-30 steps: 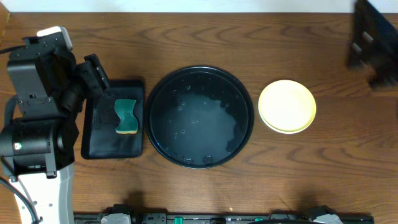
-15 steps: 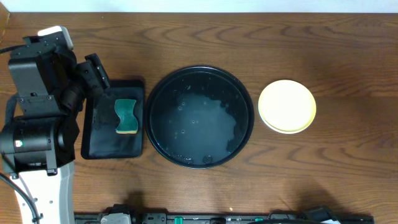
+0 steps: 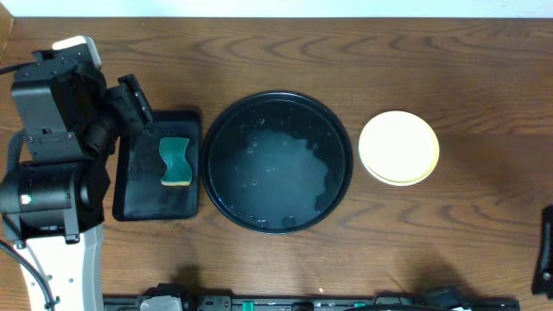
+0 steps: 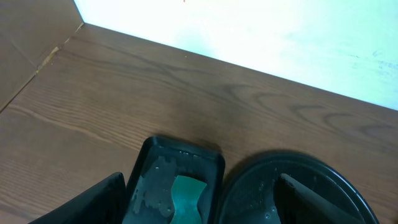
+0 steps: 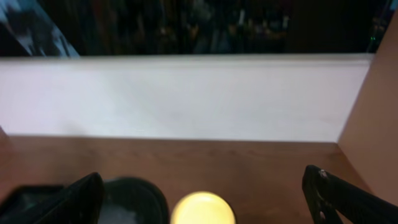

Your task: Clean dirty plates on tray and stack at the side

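- The plates (image 3: 399, 148) sit in one stack on the table (image 3: 285, 52), right of the tray (image 3: 278, 104) and just apart from its rim. A yellow one is on top, and a paler edge shows beneath it.
- The tray is round and black, at the middle of the table. It holds no plate, only a wet film and droplets.
- The left gripper (image 4: 201, 178) hangs at the far left with its fingers spread apart and nothing between them. It is over the far end of the rectangular tray (image 3: 138, 194), well apart from the plates, with the round tray lying between.
- A green and yellow sponge (image 3: 175, 161) lies in that rectangular tray, just left of the round one.
- The right gripper (image 5: 202, 177) is raised and gaping, holding nothing. In its wrist view the yellow plate shows low between its fingers (image 5: 348, 199), blurred and clear of both. Overhead, only a dark sliver of that arm shows at the near right edge.
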Motion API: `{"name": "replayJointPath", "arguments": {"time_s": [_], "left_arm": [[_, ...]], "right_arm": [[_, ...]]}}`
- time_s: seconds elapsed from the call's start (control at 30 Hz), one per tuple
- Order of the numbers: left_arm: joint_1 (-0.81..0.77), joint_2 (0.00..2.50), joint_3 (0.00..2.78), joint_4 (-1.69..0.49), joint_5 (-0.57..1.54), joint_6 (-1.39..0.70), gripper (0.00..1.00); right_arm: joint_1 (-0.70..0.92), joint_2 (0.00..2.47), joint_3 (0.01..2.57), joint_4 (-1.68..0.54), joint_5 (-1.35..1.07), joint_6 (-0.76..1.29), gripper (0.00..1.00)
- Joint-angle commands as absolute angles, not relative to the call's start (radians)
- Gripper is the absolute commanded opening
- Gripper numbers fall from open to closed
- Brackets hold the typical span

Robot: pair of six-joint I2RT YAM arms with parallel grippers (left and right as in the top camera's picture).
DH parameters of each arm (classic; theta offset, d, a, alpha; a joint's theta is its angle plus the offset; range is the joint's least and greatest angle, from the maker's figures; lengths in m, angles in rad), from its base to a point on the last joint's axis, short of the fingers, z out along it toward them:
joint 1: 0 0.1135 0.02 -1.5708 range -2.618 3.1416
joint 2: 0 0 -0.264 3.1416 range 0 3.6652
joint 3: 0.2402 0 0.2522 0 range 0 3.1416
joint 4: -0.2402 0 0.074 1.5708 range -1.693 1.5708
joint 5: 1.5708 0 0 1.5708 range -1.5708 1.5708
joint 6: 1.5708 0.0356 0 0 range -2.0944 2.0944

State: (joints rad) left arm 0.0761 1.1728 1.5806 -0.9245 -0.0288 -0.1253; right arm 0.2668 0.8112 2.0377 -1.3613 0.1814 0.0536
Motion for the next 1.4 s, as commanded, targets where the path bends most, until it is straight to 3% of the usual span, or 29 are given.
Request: {"name": "replayJointPath", "arguments": {"time_s": [0.0,0.5,0.87,1.1,1.37], "left_arm": [[0.079,1.177,1.581,-0.928,-0.033,-0.116,0.76],[0.079,1.177,1.581,-0.928,-0.033,-0.116,0.76],[0.079,1.177,1.581,-0.928,-0.033,-0.116,0.77],[0.079,1.177,1.581,-0.928,-0.033,-0.116,0.77],[0.079,1.177,1.581,-0.928,-0.033,-0.116,0.77]], "right_arm": [[0.267,0.824,1.977,-1.38,0.228,-0.028,0.99],[0.268,0.824,1.544,-1.306,0.313,-0.039,0.99],[0.218,0.732,0.999,-0.793,0.22,-0.044,0.99],[0.158,0.489,0.608,-0.443,0.07,-0.047,0.99],[0.109,0.237,0.344,-0.252,-0.05,-0.046,0.99]]}}
